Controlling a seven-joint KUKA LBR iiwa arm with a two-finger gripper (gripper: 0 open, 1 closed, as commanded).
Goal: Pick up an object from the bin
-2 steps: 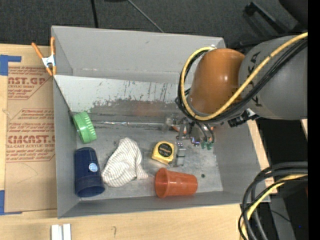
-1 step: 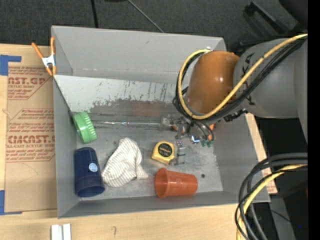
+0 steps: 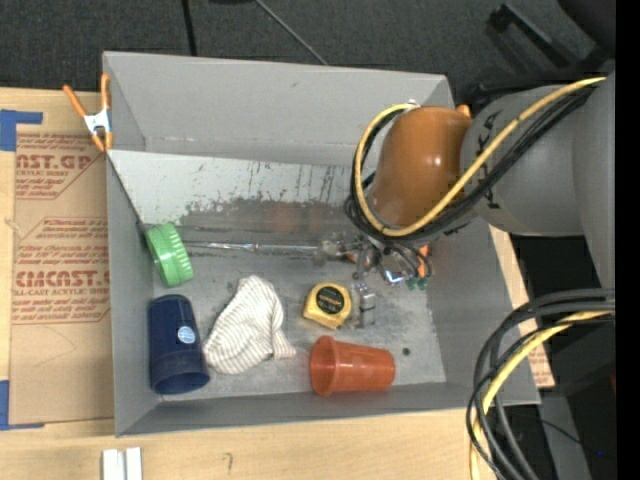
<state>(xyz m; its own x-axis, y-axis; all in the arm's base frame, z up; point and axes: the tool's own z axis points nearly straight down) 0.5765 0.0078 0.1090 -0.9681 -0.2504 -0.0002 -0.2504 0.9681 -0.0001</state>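
My gripper hangs low over the bin floor right of centre, under the arm's orange cover. Just to its left, close against it, lies a small yellow and black tape measure. An orange-red plastic cup lies on its side in front of the gripper, near the bin's front wall. A long thin metal tool stretches along the floor from the left toward the gripper.
A crumpled white striped cloth lies left of the tape measure. A dark blue cup rests in the front left corner, with a green ribbed round piece behind it. The arm and its cables cover the bin's right side.
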